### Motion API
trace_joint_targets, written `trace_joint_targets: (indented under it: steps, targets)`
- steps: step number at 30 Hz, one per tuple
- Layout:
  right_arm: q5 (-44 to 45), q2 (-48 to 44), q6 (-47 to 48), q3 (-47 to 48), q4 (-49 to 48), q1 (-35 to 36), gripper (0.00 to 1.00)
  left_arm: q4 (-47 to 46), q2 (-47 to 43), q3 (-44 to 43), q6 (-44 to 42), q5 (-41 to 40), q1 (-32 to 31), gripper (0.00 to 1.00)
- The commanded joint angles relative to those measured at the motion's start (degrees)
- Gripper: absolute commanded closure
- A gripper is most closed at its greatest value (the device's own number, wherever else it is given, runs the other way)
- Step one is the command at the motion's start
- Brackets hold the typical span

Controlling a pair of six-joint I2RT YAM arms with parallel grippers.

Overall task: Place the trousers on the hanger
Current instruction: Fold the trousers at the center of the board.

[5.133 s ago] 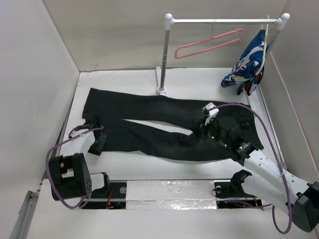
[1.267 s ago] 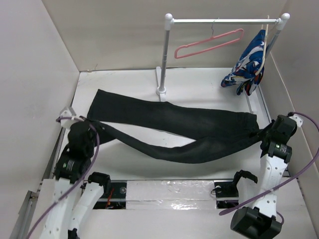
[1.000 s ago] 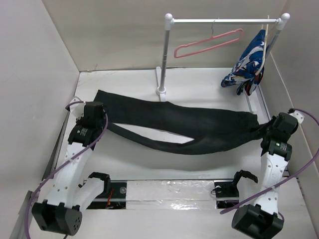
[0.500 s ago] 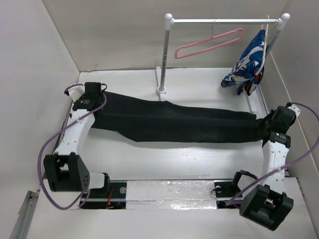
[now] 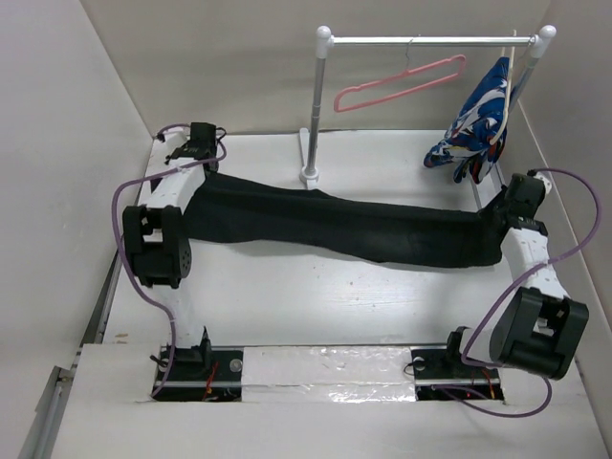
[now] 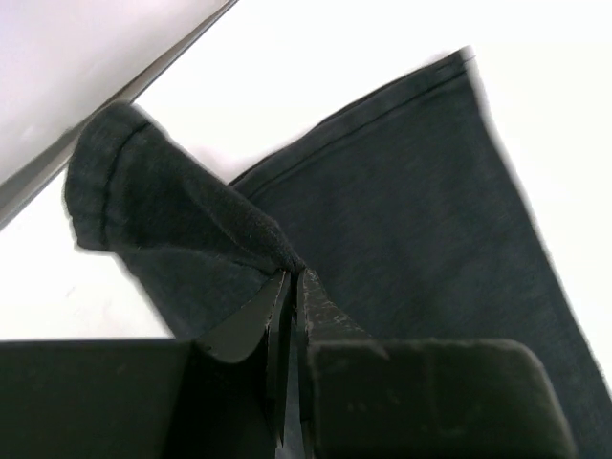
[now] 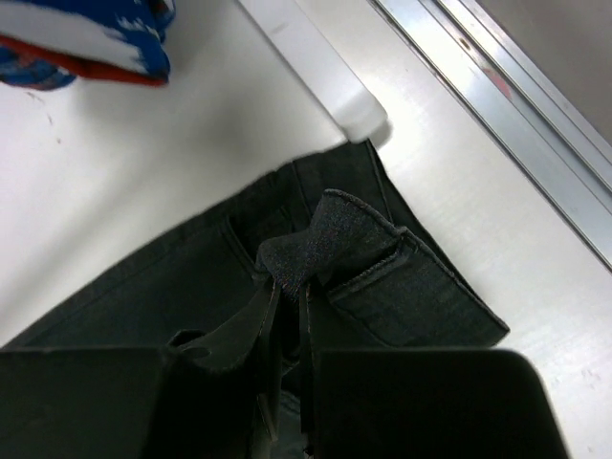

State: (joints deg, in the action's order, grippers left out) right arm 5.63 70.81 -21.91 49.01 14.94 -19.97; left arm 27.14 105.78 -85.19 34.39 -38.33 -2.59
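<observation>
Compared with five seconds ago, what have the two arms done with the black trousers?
The left claw pinches a leg end, the right claw the waistband. Together they brought the spread legs one over the other, stretched the trousers into one band and carried it toward the rail. The pink hanger, the rail and the patterned garment stayed put.

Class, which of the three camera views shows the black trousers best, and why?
Top external: the trousers lie stretched out full length. The left wrist view shows only a leg hem pinched by the left gripper; the right wrist view only the waistband pinched by the right gripper.
</observation>
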Motion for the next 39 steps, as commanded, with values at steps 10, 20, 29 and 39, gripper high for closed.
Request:
trace_joint_targets:
  steps: [10, 20, 29, 39]
  targets:
    - [6.51, 7.26, 0.47, 9.70, -7.64, 2.65, 0.25, -4.54, 9.03, -14.41, -9.52, -2.28, 0.13, 0.31]
    - [-4.48, -14.45, 2.66, -9.53, -11.51, 5.99, 0.68, -8.77, -8.65, 11.17, 1.19, 5.54, 3.03, 0.24]
    - [-16.25, -26.60, 3.71, -25.81, -14.32, 6.52, 0.69, -5.87, -6.38, 16.19, 4.10, 8.63, 4.52, 0.28]
    - [-23.99, -27.12, 6.89, -27.47, -16.86, 6.52, 0.77, -11.49, -9.98, 9.62, -0.19, 8.09, 4.52, 0.34]
